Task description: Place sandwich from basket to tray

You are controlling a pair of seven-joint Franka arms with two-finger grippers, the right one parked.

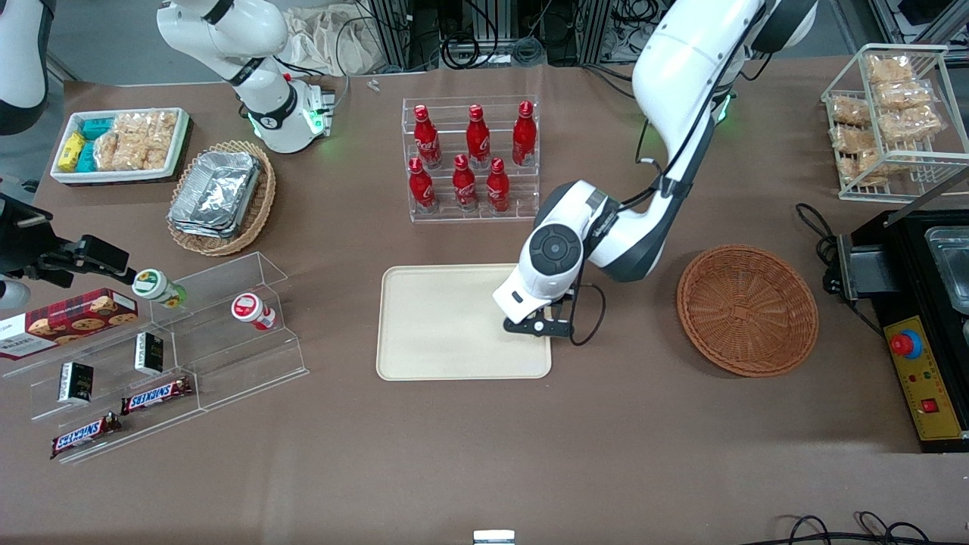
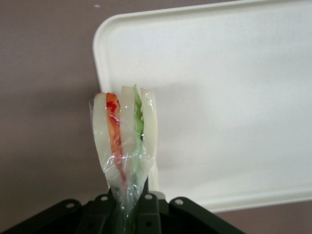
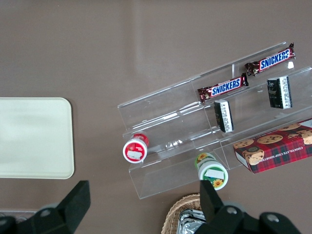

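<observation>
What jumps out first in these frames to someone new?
The left arm's gripper hangs over the flat cream-beige tray at its edge nearest the round reddish-brown wicker basket, shut on a plastic-wrapped triangular white-bread sandwich with red and green filling. The basket lies empty, toward the working arm's end. Six red cola bottles stand in a clear rack, farther from the front camera than the tray.

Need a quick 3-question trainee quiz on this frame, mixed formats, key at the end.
1. True or false: the sandwich already lies flat on the tray.
2. Multiple choice: the round reddish-brown basket holds A) the sandwich B) foil containers C) nothing.
3. Fill in: the pincer hangs over the tray edge nearest the ____.

Key:
1. False; the pincer is shut on it, wedge upright above the tray's rim.
2. C.
3. Basket.
</observation>
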